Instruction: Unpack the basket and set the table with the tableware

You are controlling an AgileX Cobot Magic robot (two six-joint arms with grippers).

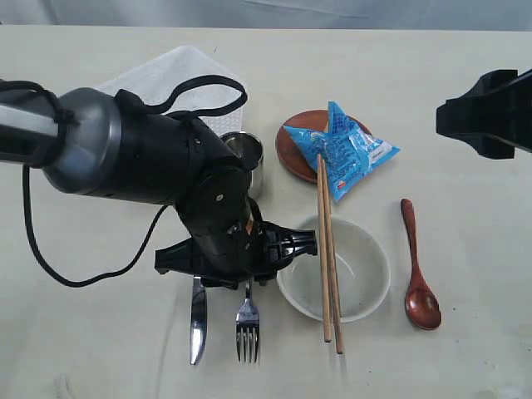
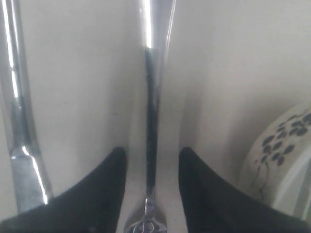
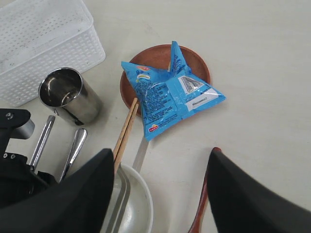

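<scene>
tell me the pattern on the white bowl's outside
Dark blue leaf sprigs on the off-white round bowl, clearest in the left wrist view.

You will find no wording here that can be read. The blue snack packet (image 3: 167, 94), resting partly on the brown plate (image 3: 197, 62), carries a white panel (image 3: 194, 91) with dark print, lines of fine pale print across its blue face, and a small red and yellow badge (image 3: 154, 128) near one corner. All of it is too small and blurred to make out. In the exterior view the packet's print shows only as pale smudges.
</scene>
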